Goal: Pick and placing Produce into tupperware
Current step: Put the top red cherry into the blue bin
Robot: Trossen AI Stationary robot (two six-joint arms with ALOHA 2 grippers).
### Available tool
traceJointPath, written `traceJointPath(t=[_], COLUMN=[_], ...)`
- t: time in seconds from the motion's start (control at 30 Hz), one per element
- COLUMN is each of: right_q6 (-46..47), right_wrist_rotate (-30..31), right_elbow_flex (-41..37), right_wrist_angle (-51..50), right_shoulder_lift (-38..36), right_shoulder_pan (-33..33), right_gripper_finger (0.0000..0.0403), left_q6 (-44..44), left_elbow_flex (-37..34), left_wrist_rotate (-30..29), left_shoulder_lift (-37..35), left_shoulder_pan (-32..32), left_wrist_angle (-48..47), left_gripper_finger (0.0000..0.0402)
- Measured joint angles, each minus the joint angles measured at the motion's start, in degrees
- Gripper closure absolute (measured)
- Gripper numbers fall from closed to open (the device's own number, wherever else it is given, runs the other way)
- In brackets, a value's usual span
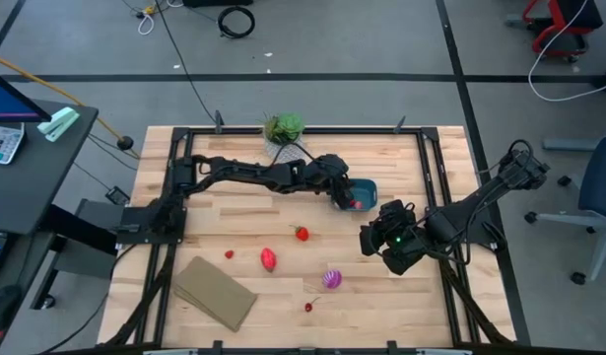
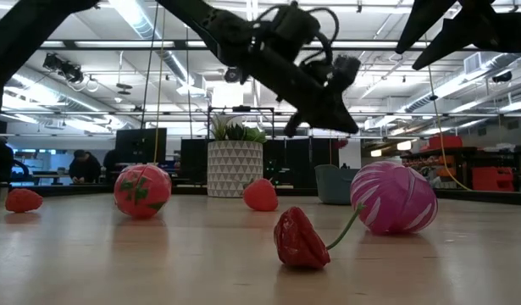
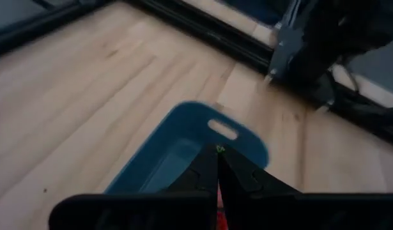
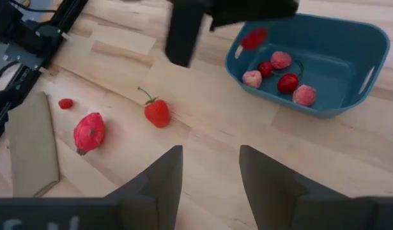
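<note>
The teal tub (image 1: pixel 368 185) stands at the table's far middle and holds several red and pink pieces (image 4: pixel 280 60). My left gripper (image 1: pixel 344 200) hovers over the tub's left end, shut on a small red piece of produce (image 4: pixel 254 38). My right gripper (image 4: pixel 211 167) waits open, right of and nearer than the tub (image 4: pixel 349 76), touching nothing. On the wood lie a strawberry (image 1: pixel 302 234), a tiny red piece (image 1: pixel 229 254), a red-pink fruit (image 1: pixel 269 259), the purple-and-white striped one (image 1: pixel 331 279) and a stemmed cherry (image 1: pixel 308 307). My left gripper pinches the small red piece (image 4: pixel 254 38) between its two shut fingers (image 3: pixel 206 176), which slant down from above. The piece sits below the fingers, lifted clear, just above the tub's rim. In the left wrist view only a red sliver (image 3: pixel 219 220) shows between the fingers.
A leafy plant in a white pot (image 1: pixel 283 128) stands at the far edge, just left of the tub. A flat tan slab (image 1: pixel 216 293) lies near the front left. Dark frame rails (image 1: pixel 436 168) border the table. Bare wood lies between the tub and the scattered produce.
</note>
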Motion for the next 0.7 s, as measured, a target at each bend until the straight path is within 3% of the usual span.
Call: traceJointPath(t=[0.5, 0.7], right_q6=[-1.00, -1.84], right_wrist_rotate=[-0.22, -0.24], right_elbow_flex=[0.00, 0.00], right_wrist_angle=[-0.13, -0.13], right_shoulder_lift=[0.02, 0.02], right_shoulder_pan=[0.02, 0.02], right_gripper_finger=[0.0239, 0.0239], left_q6=[0.11, 0.15], left_elbow_flex=[-0.11, -0.11], left_wrist_rotate=[-0.18, -0.20], left_shoulder_lift=[4.59, 4.56], left_shoulder_pan=[1.54, 1.74], left_wrist_angle=[-0.75, -1.20], left_gripper_finger=[0.0396, 0.0367])
